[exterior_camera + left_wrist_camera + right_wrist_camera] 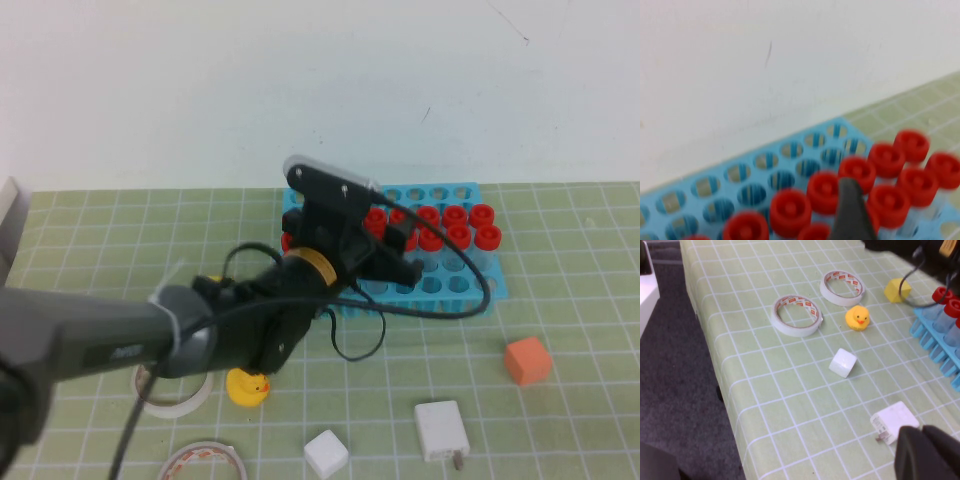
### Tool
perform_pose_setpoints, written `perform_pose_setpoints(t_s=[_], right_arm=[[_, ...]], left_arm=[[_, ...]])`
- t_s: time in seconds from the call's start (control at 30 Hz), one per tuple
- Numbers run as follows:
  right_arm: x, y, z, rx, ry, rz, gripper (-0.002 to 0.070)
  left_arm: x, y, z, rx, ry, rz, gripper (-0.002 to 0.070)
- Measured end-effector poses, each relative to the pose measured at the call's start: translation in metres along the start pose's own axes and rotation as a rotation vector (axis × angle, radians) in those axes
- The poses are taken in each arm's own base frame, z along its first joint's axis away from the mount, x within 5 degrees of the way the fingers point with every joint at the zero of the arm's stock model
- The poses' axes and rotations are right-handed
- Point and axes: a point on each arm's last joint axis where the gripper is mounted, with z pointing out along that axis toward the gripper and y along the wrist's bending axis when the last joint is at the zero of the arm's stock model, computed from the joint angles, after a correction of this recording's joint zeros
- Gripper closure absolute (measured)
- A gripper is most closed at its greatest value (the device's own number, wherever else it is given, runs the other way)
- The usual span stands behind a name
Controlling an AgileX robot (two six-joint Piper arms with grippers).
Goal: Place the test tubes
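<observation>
At table's left, near side: two tape rolls (190, 400) lying flat, well apart from the work. Next along, yellow duck (247, 387) and white cube (326, 453), likewise clear of it.

Centre, far side: left gripper (398, 255) hangs over blue rack (470, 290), low among the caps. Jaws look spread in high view, nothing pinched. Only one finger (852, 210) shows in left wrist view, close against the caps.

Test tubes (455, 225): upright in the rack, red caps packed in neighbouring wells across its width. Back-row wells (440, 192) unfilled.

Handling, judged:
- Light, stiff, slim.
- Clear walls probably smooth and slippery. Glass or plastic cannot be told, so treat as fragile.
- Best hold at the cap or just beneath: wider, likely less slick.
- Modest pinch only. Lift straight along the well, since close neighbours leave little side room and a slanted pull could jam the tube or drag the rack.

In front of rack: white charger (441, 430) and, further right, orange cube (527, 360), both apart from it.

Far right, near side: right gripper (920, 450) well above the table, away from the charger, out of high view. Fingers pressed together, nothing seen in them.

Surface: flat green mat (580, 420) with white grid, possibly slick under the rack. Room: plain white wall (300, 80) behind, dark floor (670, 390) beyond the table edge.
</observation>
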Motion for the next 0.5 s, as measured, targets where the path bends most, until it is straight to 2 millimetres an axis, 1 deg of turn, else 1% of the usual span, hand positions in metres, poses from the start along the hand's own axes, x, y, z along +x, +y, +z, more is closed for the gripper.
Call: perform_pose_setpoints(t_s=[0.07, 0.13, 0.23, 0.27, 0.33, 0.37, 0.43, 0.5], right_arm=[[0.0, 0.0, 0.0, 0.0, 0.0, 0.0, 0.0678], [0.0, 0.0, 0.0, 0.0, 0.0, 0.0, 0.0678], [0.0, 0.0, 0.0, 0.0, 0.0, 0.0, 0.0678], [0.0, 0.0, 0.0, 0.0, 0.0, 0.0, 0.0678], [0.0, 0.0, 0.0, 0.0, 0.0, 0.0, 0.0678], [0.0, 0.0, 0.0, 0.0, 0.0, 0.0, 0.0678], [0.0, 0.0, 0.0, 0.0, 0.0, 0.0, 0.0678], [0.0, 0.0, 0.0, 0.0, 0.0, 0.0, 0.0678]], left_arm=[[-0.015, -0.002, -0.007, 0.001, -0.011, 0.001, 0.0293], [-0.035, -0.004, -0.016, 0.003, -0.028, 0.023, 0.0392], [-0.066, -0.008, -0.035, 0.006, -0.059, 0.101, 0.0567], [-0.079, -0.01, -0.043, 0.007, -0.078, 0.137, 0.0599], [-0.103, -0.013, -0.061, 0.006, -0.105, 0.215, 0.0642], [-0.109, -0.014, -0.067, 0.006, -0.108, 0.235, 0.0649], [-0.136, -0.017, -0.091, 0.005, -0.15, 0.283, 0.0664], [-0.155, -0.02, -0.112, 0.004, -0.176, 0.295, 0.0669]])
